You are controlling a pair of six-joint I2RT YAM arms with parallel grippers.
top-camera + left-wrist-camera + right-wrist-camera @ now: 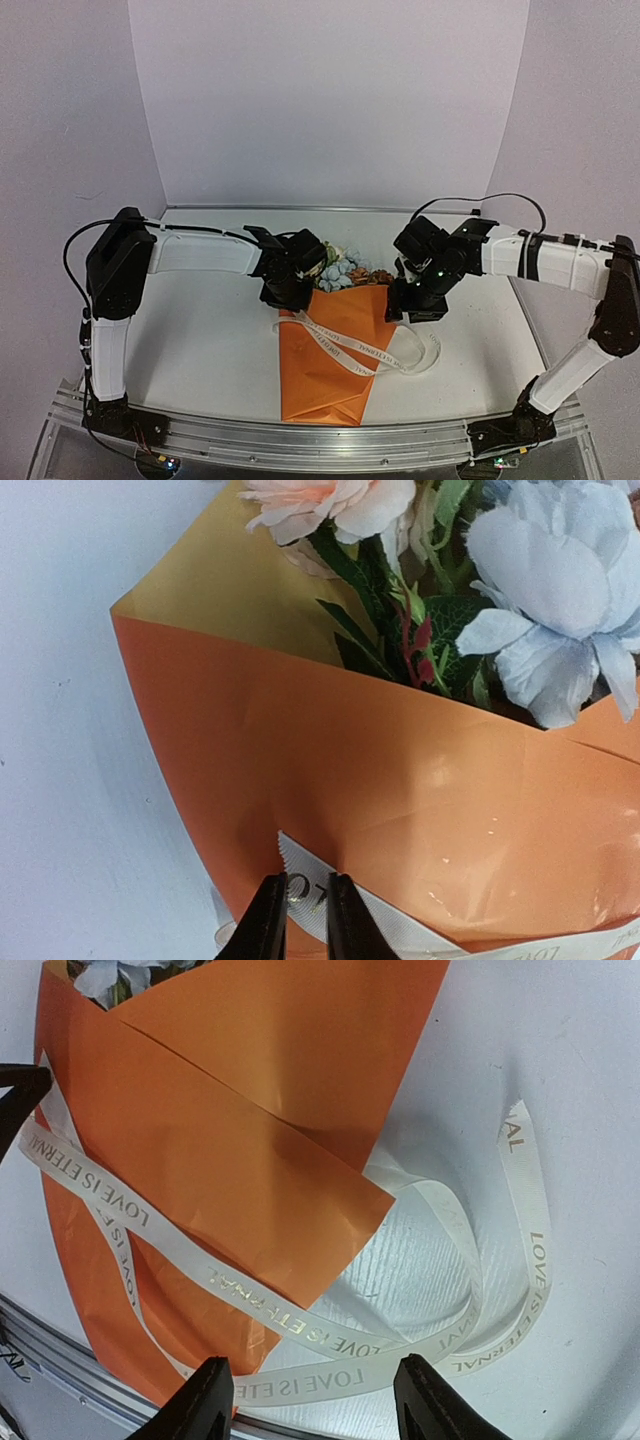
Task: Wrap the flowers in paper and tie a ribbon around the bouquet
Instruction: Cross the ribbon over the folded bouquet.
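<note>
Left gripper (305, 917) pinches the ribbon (420, 935) end at the bouquet (350, 770) edge, likely anchoring it for tying; right gripper (315, 1405) spread above the loose loop; bouquet flat on table (200, 340), flowers (560, 590) facing away

White-shelled left arm (200, 255) and right arm (545, 258), black joints (118, 262), black cables (500, 197), tapered black left end effector (305, 900)
</note>
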